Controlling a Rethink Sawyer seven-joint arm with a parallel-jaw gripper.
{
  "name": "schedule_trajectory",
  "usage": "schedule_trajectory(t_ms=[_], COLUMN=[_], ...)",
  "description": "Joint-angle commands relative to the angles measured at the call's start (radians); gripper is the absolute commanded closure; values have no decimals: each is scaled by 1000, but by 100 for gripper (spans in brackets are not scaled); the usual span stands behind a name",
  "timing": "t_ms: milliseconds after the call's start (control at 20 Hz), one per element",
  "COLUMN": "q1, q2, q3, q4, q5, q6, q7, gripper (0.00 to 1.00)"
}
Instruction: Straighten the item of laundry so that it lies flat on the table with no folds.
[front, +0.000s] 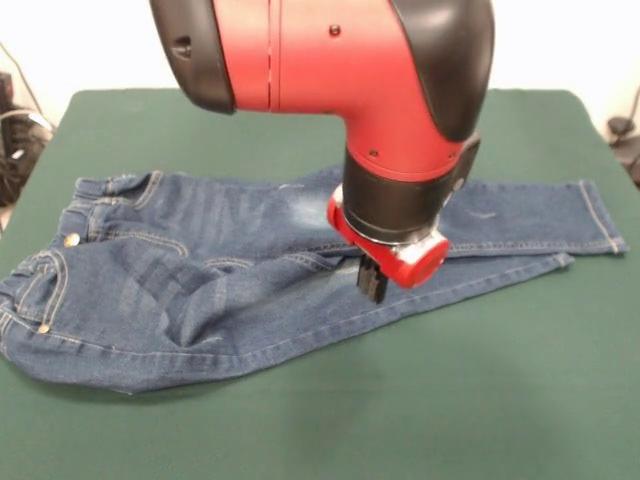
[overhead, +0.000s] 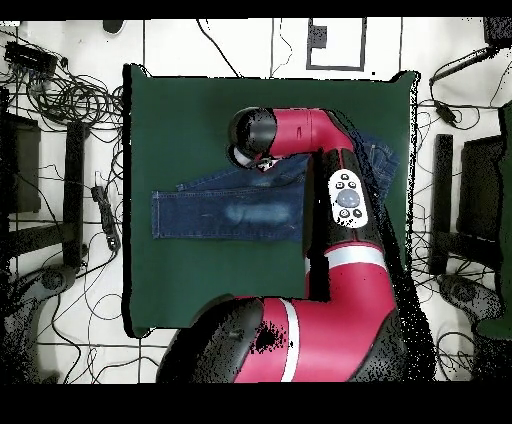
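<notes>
Front cam: close, low, across bench (front: 300, 420) facing arm (front: 340, 60). Overhead cam: high, straight down. Both share bench.

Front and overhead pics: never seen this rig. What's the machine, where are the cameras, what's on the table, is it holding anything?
It is one red and black robot arm with a small gripper at its end. One picture is taken from across the table, the other from straight above it. On the green cloth lies a small pair of blue jeans, legs stretched sideways, with one leg lapped over the other and the waist end rumpled. The gripper sits low on the legs, near the knee. Whether it is pinching cloth cannot be told from either picture.
</notes>
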Motion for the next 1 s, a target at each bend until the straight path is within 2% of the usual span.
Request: schedule_trajectory(t_ms=[50, 250, 450, 650, 800, 1000], q1=[10, -14, -7, -3, 11, 60], q2=[5, 24, 39, 66, 105, 133], q3=[13, 39, 26, 26, 30, 9], q4=[154, 189, 194, 194, 156, 79], q5=[37, 53, 54, 44, 39, 45], q6=[-66, -118, -104, -164, -214, -139], q7=[23, 7, 12, 17, 34, 63], gripper=[100, 100, 100, 100, 100, 100])
